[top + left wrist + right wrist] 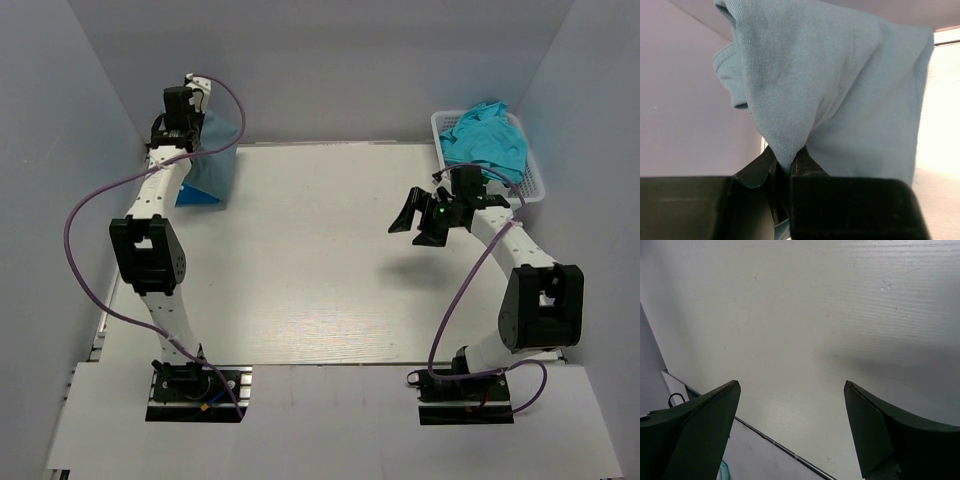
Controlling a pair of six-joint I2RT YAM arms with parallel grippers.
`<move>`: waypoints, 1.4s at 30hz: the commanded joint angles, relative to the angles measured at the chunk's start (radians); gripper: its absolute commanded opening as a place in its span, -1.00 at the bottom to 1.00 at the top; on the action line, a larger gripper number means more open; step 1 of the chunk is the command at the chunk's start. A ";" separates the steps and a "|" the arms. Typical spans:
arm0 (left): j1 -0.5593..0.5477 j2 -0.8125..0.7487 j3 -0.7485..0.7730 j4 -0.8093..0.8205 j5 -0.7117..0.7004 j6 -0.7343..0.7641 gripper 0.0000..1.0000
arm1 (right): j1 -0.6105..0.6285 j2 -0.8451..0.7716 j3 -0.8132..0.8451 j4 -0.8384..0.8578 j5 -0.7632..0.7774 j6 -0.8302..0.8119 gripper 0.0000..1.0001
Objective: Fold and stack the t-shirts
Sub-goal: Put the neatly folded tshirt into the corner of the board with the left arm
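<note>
The left gripper (pixel 785 175), raised at the far left corner of the white table (pixel 320 270), is clamped tight on a pinch of a dusty grey-blue t-shirt (pixel 215 155), which hangs in loose folds, its lower edge reaching down to the tabletop. A strip of bright blue cloth (pixel 187 196) shows beside that lower edge. Across the table, the right gripper (pixel 418 225) hovers above the bare surface with its jaws spread wide and nothing between them. Just behind it, crumpled turquoise t-shirts (pixel 488 140) fill a white mesh basket (pixel 537 180) at the far right corner, spilling over the rim.
</note>
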 commanded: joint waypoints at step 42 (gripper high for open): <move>-0.183 -0.187 -0.068 -0.297 0.133 -0.562 1.00 | 0.006 -0.309 -0.168 0.053 0.033 -0.014 0.81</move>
